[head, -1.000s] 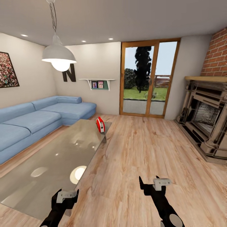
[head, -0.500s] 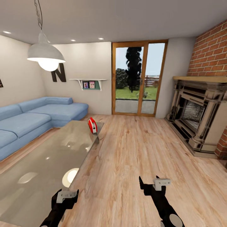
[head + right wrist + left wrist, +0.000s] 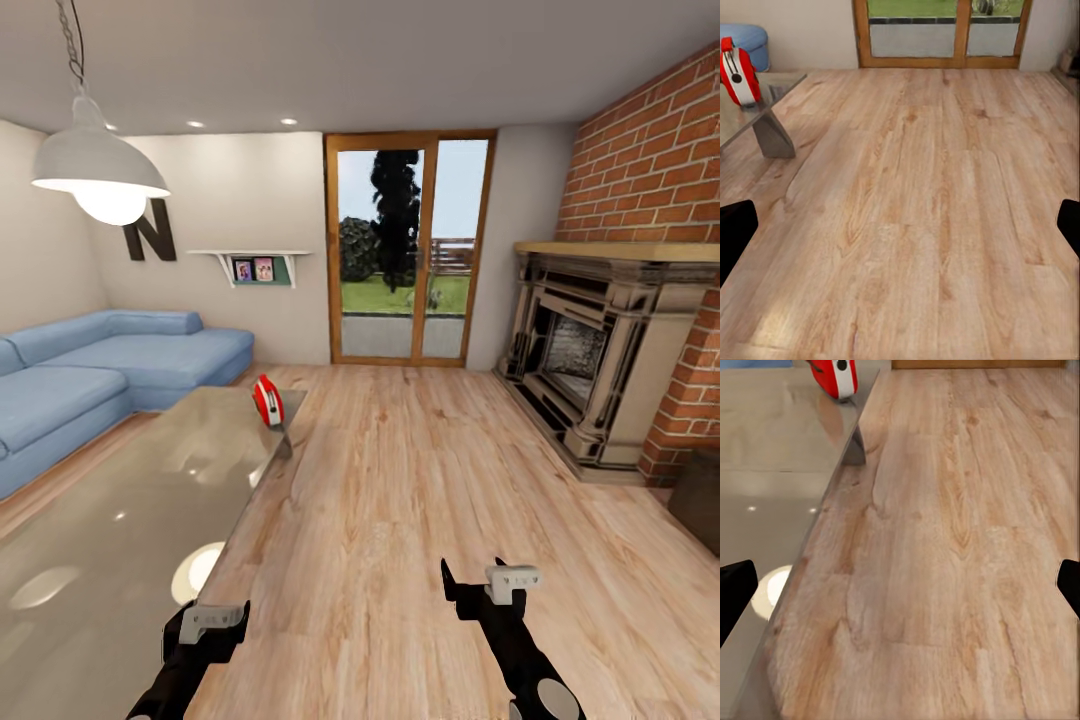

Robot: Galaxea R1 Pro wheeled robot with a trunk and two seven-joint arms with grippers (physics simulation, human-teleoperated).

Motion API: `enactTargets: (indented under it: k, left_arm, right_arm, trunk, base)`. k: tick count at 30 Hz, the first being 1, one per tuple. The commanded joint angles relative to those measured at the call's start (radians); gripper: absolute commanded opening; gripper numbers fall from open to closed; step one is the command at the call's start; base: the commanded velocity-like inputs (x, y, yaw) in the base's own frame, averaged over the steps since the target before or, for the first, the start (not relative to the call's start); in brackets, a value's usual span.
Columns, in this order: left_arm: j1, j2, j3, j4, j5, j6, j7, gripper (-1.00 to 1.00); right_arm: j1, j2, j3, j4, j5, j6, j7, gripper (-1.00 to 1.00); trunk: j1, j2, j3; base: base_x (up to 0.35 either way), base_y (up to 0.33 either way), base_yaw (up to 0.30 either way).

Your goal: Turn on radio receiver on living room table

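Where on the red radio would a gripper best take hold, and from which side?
Probably across the radio receiver's narrow white-edged body, coming from above. It stands upright on its edge at the far corner of the table, so its thin width suits open fingers. The handle is too small to judge here. Both grippers are far from it.

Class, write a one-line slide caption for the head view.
Red radio receiver upright at the far corner of the glossy grey table, blue sofa behind, both grippers low over wood floor.

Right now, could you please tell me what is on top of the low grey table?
The radio receiver stands upright at the far corner of the table. The top otherwise carries lamp reflections; the picture's edge cuts off its left part.
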Motion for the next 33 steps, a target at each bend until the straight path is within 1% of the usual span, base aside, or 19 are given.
enactTargets:
  k: [1,11,24,28,29,32,33]
  left_arm:
    - [0.001,0.000,0.000,0.000,0.000,0.000,0.000,1.00]
    - [0.001,0.000,0.000,0.000,0.000,0.000,0.000,1.00]
    - [0.001,0.001,0.000,-0.003,-0.001,0.000,0.000,1.00]
    - [0.001,0.001,0.000,-0.006,-0.001,0.000,0.001,1.00]
    - [0.001,0.000,0.000,-0.009,-0.001,0.000,0.001,1.00]
    - [0.001,0.000,0.000,-0.008,-0.001,0.000,0.002,1.00]
    - [0.001,0.000,0.000,-0.007,0.000,0.000,0.002,1.00]
  right_arm:
    - [0.000,0.000,0.000,0.000,0.000,0.000,0.000,1.00]
    - [0.000,0.000,0.000,0.001,0.000,0.000,0.001,1.00]
    - [0.000,-0.002,0.000,0.007,0.000,0.007,-0.001,1.00]
    - [0.000,-0.004,-0.001,0.060,0.003,0.008,-0.003,1.00]
    - [0.000,-0.006,-0.003,0.130,0.005,0.009,-0.002,1.00]
    - [0.000,-0.009,-0.018,0.189,0.005,0.010,-0.002,1.00]
    - [0.000,-0.009,-0.032,0.219,0.005,0.010,-0.001,1.00]
  trunk:
    - [0.000,0.000,0.000]
    - [0.000,0.000,0.000]
    - [0.000,0.000,0.000]
    - [0.000,0.000,0.000]
    - [0.000,0.000,0.000]
    - [0.000,0.000,0.000]
    - [0.000,0.000,0.000]
  base:
    - [0.000,0.000,-0.184]
    - [0.000,0.000,-0.161]
    - [0.000,0.000,-0.016]
    - [0.000,0.000,0.000]
    - [0.000,0.000,0.000]
    - [0.000,0.000,0.000]
    - [0.000,0.000,0.000]
